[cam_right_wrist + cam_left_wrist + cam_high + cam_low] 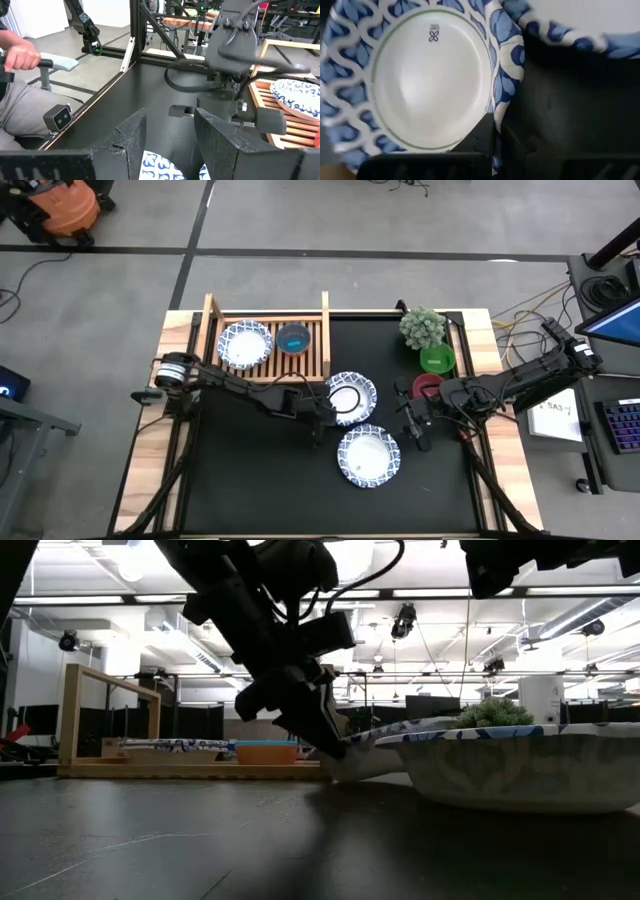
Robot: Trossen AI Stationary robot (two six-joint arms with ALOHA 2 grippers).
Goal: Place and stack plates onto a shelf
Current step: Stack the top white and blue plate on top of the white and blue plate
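At the middle of the black tabletop (250, 480), the left claw (328, 412) is closed on the rim of a blue-patterned plate (351, 397), which sits tilted just off the front rail of the wooden shelf (312, 358). The left wrist view shows a finger (482, 137) pinching that rim. A second plate (368, 457) lies flat nearer the front edge, just beside the held one. A third plate (245, 343) rests on the shelf slats at the back left, next to a teal bowl (294, 338). The right claw (418, 426) hovers near the right edge with its fingers spread wide, holding nothing, close to a red bowl (427, 387), a green bowl (437, 359) and a small plant (423, 328).
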